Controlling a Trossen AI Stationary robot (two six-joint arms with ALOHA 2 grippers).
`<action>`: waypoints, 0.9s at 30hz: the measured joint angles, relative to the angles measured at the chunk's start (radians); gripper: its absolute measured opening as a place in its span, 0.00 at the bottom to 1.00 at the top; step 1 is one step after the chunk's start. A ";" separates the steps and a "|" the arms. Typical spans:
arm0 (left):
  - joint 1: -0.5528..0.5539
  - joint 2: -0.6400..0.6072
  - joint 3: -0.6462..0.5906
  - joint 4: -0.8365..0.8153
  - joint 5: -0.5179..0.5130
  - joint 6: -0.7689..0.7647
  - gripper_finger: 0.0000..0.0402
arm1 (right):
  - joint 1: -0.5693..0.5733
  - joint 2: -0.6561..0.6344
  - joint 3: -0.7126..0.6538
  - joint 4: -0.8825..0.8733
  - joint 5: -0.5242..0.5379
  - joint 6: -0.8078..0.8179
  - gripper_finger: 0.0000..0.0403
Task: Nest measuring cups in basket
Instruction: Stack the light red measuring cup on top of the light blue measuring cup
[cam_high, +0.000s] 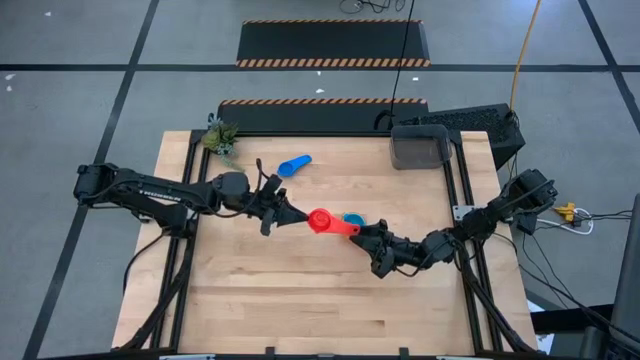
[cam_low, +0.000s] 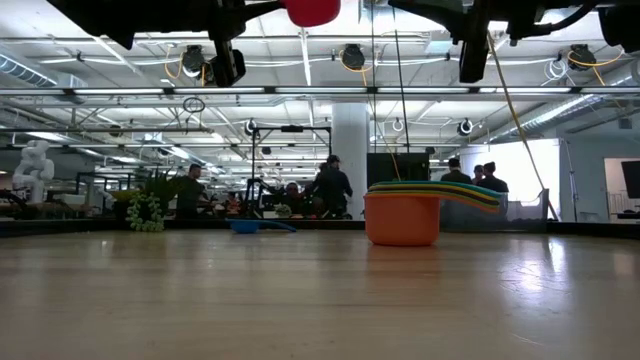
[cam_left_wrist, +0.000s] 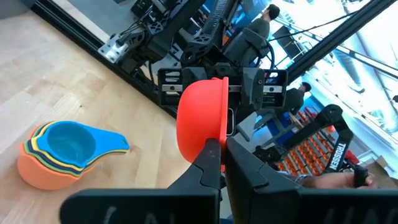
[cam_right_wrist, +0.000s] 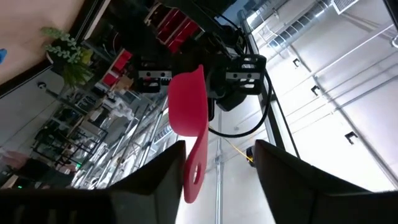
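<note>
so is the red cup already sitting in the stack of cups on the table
No, the red cup is held in the air by the left end effector, apart from the nested stack on the table.

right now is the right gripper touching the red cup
Apart. The right wrist view shows the red cup handle hanging between the right gripper fingers with a gap on the right side; the left gripper holds its rim.

Grey floor (cam_high: 80, 60) with dark lines, hazard-striped mats (cam_high: 333, 43), white pillar (cam_low: 351, 160), bright ceiling lights, people standing behind.
</note>
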 joint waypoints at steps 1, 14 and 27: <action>0.000 0.000 0.000 0.000 0.000 0.000 0.01 | 0.000 0.000 0.000 -0.001 0.001 -0.003 0.43; 0.000 0.000 0.000 -0.008 -0.001 0.010 0.04 | 0.000 0.000 0.000 -0.026 0.004 -0.008 0.02; -0.009 -0.011 0.000 0.023 -0.146 0.246 0.32 | 0.031 -0.001 -0.001 -0.021 0.132 0.105 0.00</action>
